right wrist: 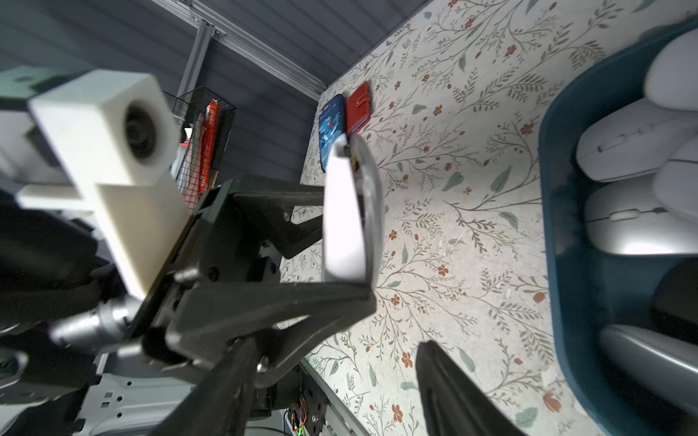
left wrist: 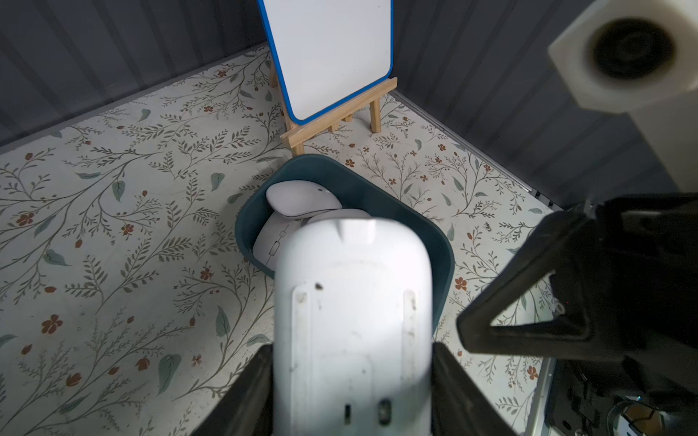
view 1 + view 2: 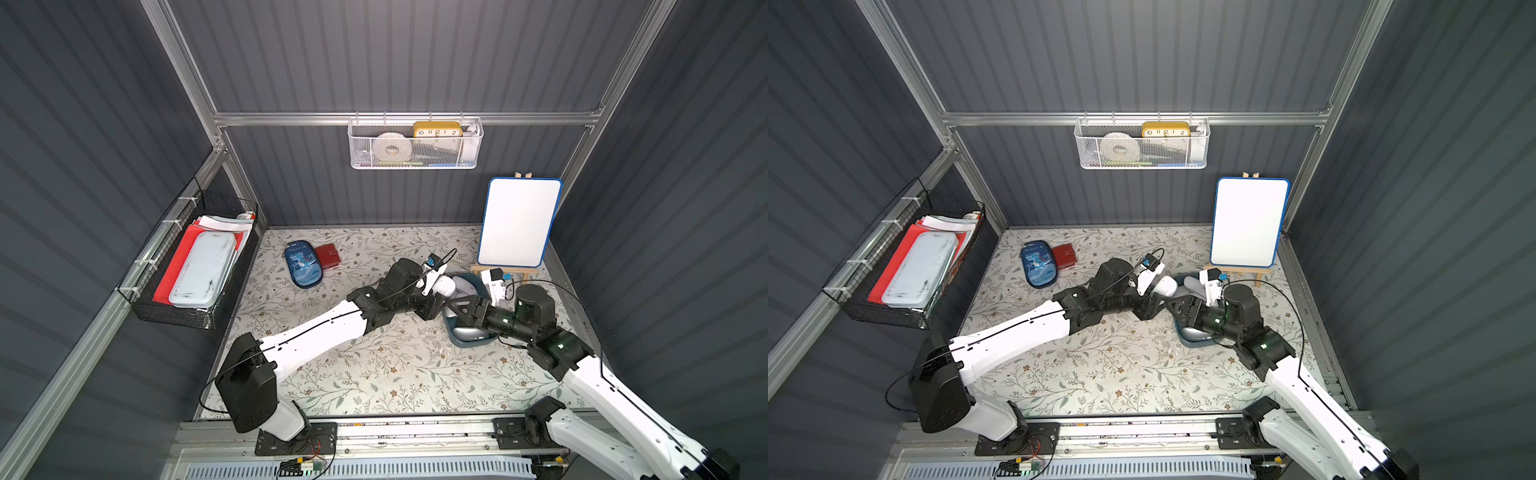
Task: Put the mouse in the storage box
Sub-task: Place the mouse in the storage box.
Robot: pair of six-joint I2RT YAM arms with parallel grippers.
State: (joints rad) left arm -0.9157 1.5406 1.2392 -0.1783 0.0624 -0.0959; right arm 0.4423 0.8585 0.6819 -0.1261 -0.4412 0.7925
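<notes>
Left pincer: our left gripper (image 2: 351, 347) is clamped on the smooth white plastic computer mouse (image 2: 353, 302).
Mouse: aloft just beside the box, not inside.
Box: shallow dark teal plastic storage box (image 2: 377, 196), holding other pale grey mice (image 2: 302, 198).
Right pincer: our right gripper (image 1: 517, 339) gapes, its fingers straddling the box wall.

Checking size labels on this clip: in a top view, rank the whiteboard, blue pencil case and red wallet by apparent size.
Largest to smallest:
1. whiteboard, clearly largest
2. blue pencil case
3. red wallet
No two look alike.
</notes>
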